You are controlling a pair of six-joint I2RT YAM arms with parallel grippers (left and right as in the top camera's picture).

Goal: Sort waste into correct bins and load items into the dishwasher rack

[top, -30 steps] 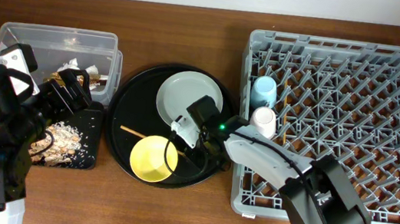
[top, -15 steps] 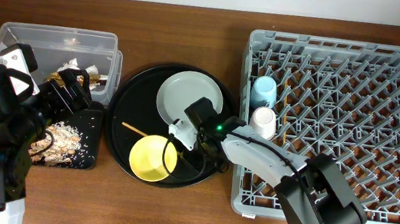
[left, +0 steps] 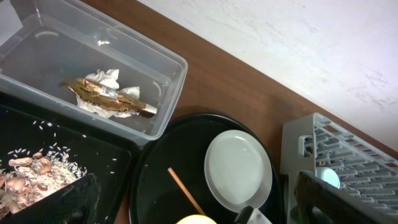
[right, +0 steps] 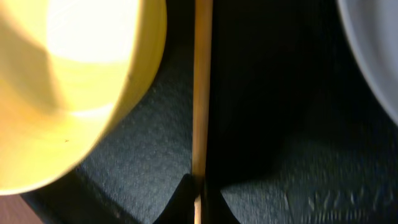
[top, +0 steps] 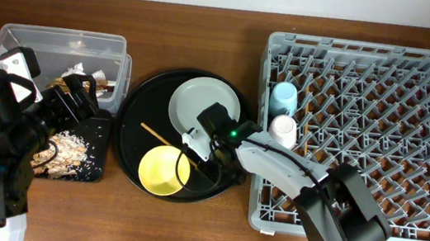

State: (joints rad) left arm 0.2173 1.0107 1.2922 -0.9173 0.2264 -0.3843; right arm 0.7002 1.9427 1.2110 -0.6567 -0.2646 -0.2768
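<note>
My right gripper [top: 195, 147] is low over the round black tray, shut on a thin wooden chopstick [top: 159, 136]; the right wrist view shows the stick [right: 201, 93] pinched between the fingertips [right: 200, 194], beside the yellow bowl [right: 68, 87]. The yellow bowl [top: 163, 169] and the grey-green plate [top: 199, 100] lie on that tray. The blue cup [top: 284, 98] and the white cup [top: 283, 130] stand in the grey dishwasher rack [top: 387, 77]. My left gripper [left: 199, 211] is open and empty, above the black rectangular tray.
The clear tub [top: 59, 42] holds the white tissue [left: 107, 79] and the gold-brown wrapper [left: 112, 99]. The shallow black tray [top: 90, 172] holds food scraps [top: 70, 150]. The round black tray [top: 137, 110] sits between the bins and the rack.
The chopstick's free end has swung toward the back of the round tray, now held in the right gripper. The left arm has not moved.
</note>
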